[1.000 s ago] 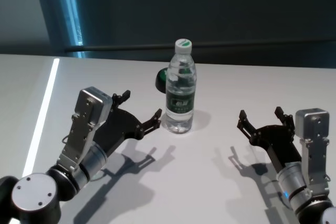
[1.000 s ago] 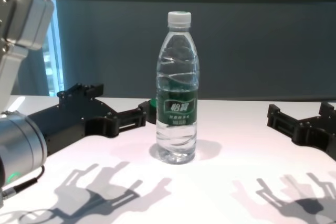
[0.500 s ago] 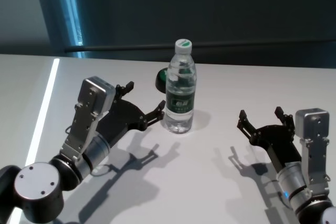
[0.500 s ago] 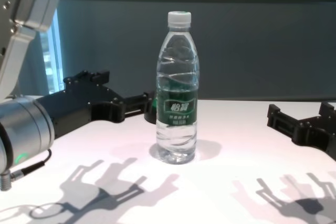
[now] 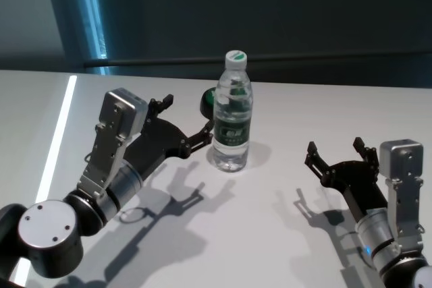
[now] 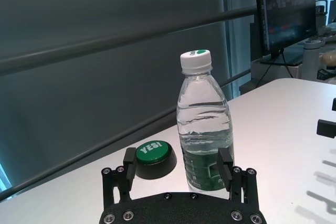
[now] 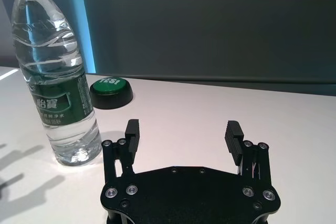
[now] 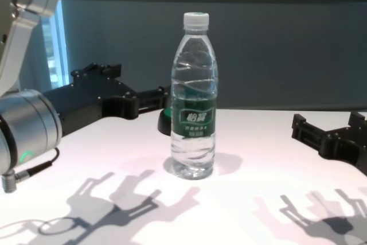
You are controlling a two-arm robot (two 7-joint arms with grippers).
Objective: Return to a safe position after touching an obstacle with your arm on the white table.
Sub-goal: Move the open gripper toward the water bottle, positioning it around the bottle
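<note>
Left gripper (image 5: 183, 121) nearer bottle (image 5: 232, 115) — contact unclear

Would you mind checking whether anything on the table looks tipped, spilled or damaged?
Nothing stands out. The water bottle stands upright and capped on the white table, no spill. The left gripper is open beside it.

Beyond my wide white tabletop (image 5: 283, 234) stands a dark grey wall (image 5: 283, 11) crossed by a horizontal dark rail (image 5: 304, 61), with a bright blue-lit vertical window strip (image 5: 91, 15) at my left.
</note>
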